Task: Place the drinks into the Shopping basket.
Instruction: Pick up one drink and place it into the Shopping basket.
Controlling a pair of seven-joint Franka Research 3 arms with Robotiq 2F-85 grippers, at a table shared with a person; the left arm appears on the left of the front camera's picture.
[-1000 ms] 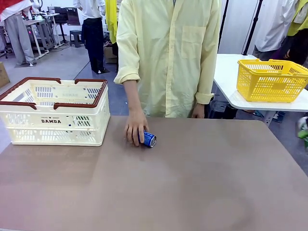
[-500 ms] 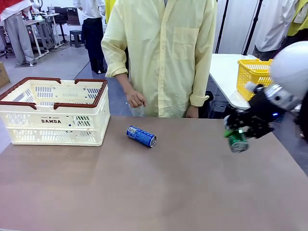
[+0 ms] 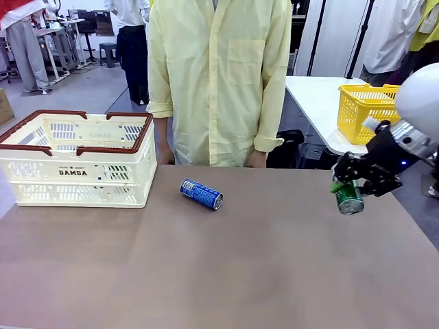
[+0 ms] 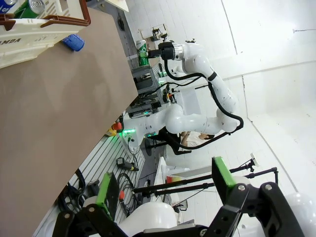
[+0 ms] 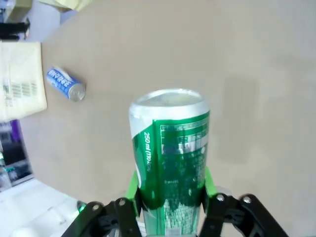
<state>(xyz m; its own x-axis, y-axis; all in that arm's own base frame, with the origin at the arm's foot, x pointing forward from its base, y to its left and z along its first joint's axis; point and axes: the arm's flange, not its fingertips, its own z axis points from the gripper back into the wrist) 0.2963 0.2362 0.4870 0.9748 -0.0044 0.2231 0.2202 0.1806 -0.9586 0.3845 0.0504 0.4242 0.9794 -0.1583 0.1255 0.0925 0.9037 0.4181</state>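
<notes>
A blue can lies on its side on the brown table, just right of the cream Shopping basket with its red-brown rim. My right gripper hangs above the table's right edge, shut on a green can. In the right wrist view the green can stands between the green pads, with the blue can and the basket far off. My left gripper is open with nothing in it, looking along the table at the basket, the blue can and the green can.
A person in a pale yellow shirt stands at the table's far edge, arms down at the sides. A bright yellow mesh basket sits on a white side table at the back right. The table's middle and front are bare.
The person's hand let go of the blue can and drew back to the side. My right arm came in from the right holding the green can, then shifted slightly right.
</notes>
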